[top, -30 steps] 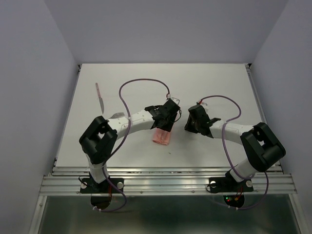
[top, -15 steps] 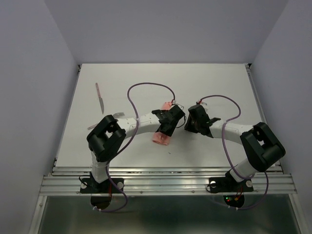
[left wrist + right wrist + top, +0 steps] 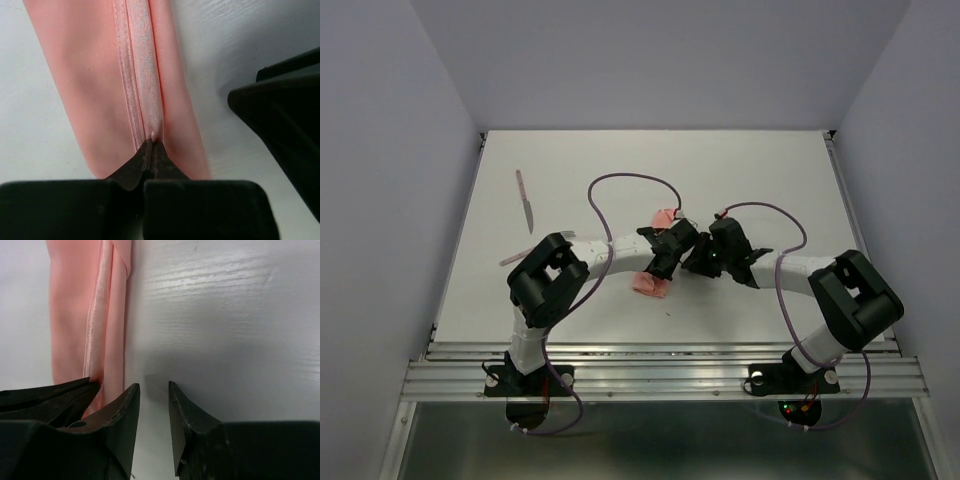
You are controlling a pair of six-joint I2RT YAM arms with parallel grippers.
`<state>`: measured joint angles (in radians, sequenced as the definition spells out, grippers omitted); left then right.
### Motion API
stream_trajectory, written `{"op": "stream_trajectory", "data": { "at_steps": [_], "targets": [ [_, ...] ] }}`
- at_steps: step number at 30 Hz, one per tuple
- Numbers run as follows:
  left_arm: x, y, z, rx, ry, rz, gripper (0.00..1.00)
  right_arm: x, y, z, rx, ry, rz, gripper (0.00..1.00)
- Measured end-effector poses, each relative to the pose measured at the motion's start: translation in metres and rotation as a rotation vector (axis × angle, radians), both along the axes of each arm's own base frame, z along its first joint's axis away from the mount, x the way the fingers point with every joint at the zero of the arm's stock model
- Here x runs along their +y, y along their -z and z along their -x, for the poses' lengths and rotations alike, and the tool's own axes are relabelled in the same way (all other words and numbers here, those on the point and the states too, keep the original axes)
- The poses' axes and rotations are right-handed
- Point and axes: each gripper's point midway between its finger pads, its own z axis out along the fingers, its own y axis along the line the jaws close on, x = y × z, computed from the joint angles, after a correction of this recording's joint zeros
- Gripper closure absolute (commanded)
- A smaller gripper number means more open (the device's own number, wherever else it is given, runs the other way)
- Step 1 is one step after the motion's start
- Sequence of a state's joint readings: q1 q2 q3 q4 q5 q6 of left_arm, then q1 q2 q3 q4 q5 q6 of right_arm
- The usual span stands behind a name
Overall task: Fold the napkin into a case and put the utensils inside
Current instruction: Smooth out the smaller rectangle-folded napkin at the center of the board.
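Table (image 3: 770, 180) white, walls (image 3: 650, 60) grey; left end effector (image 3: 151, 144) pinching napkin (image 3: 95, 75); right end effector (image 3: 154, 390) slightly parted.

Napkin (image 3: 651, 284) on table (image 3: 770, 170), left fingers (image 3: 135, 169) on it, right fingers (image 3: 122, 416) just beside, utensils (image 3: 526, 203) far left

White desk (image 3: 750, 170) with a faint wood grain, set inside a plain booth. A pale lavender-grey back wall (image 3: 660, 60) and matching side walls (image 3: 390, 200) enclose it. A ribbed aluminium rail (image 3: 670, 375) runs along its near edge. The light is soft and even.
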<state>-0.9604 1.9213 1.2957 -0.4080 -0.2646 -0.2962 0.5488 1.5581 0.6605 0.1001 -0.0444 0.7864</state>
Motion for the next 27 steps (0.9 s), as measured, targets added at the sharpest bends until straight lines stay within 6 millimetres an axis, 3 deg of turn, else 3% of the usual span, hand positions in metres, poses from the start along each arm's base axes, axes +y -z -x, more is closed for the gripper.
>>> {"op": "stream_trajectory", "data": {
  "at_steps": [4,11,15,21,27],
  "targets": [
    [0.0,0.0,0.0,0.0,0.0,0.002,1.0,0.011,-0.002,0.007,0.013,-0.042,-0.067,0.59],
    [-0.002,0.0,-0.003,0.009,-0.003,0.024,1.0,0.026,-0.003,0.011,0.031,-0.085,-0.144,0.61],
    [-0.004,-0.001,-0.005,0.018,-0.007,0.046,1.0,0.036,-0.001,0.012,0.044,-0.106,-0.189,0.68],
    [-0.006,-0.008,-0.01,0.025,-0.012,0.092,1.0,0.04,0.003,0.015,0.062,-0.114,-0.202,0.91],
    [-0.015,-0.02,-0.011,0.041,-0.004,0.168,1.0,0.04,0.004,0.016,0.07,-0.112,-0.201,0.99]
  ]
}}
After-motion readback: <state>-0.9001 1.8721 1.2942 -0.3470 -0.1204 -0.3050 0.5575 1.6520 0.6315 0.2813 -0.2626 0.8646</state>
